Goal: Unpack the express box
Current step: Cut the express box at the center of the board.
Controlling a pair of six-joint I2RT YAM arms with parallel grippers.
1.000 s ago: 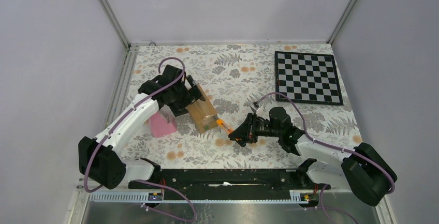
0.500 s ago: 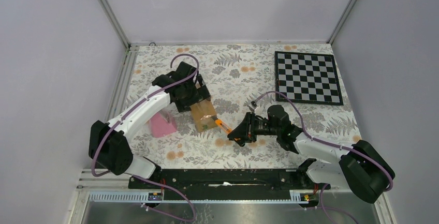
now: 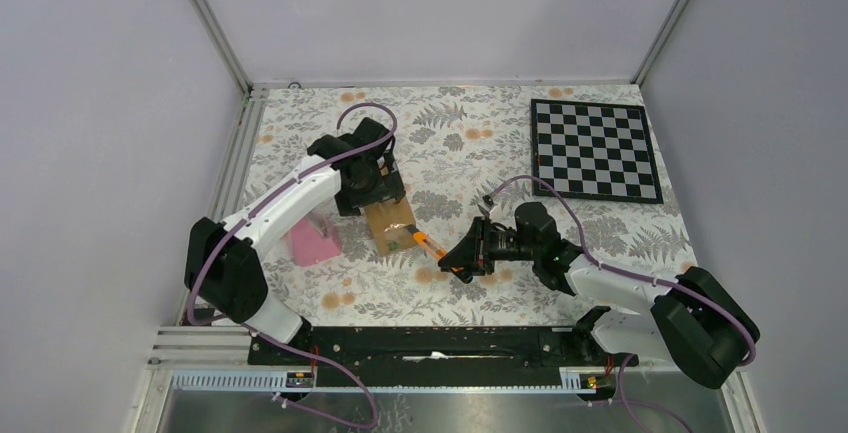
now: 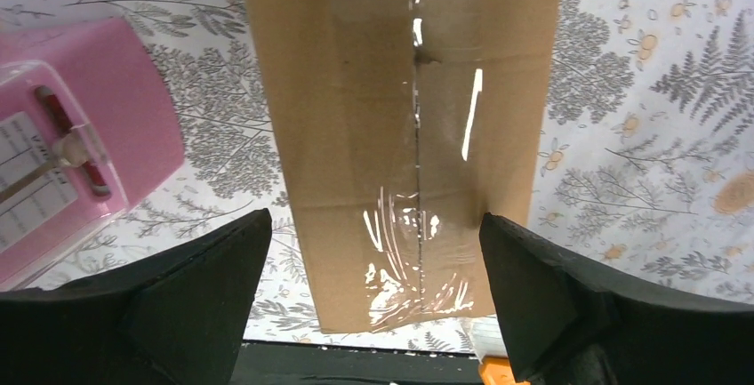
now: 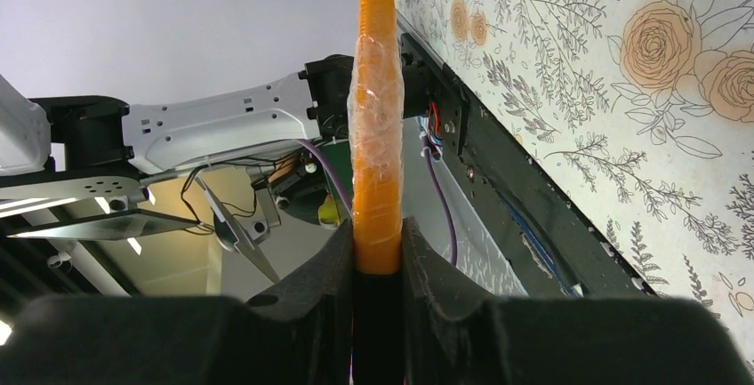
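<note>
- Left wrist view: the left pincer is wide open, with one black finger on either side of a brown cardboard box and not clamped on it.
- The cardboard box lies flat below that pincer, with clear tape running along its closed top seam.
- Just left of the box sits a pink case with a clear front.
- Right wrist view: the right pincer is closed tight on an orange cutter, which sticks out straight ahead of its fingers.
- Top external view: the cardboard box lies left of centre on the floral tabletop, under the left pincer.
- The cutter reaches from the right pincer to just beside the box's near right corner; I cannot tell whether they touch.
- A chessboard lies well apart at the far right.
</note>
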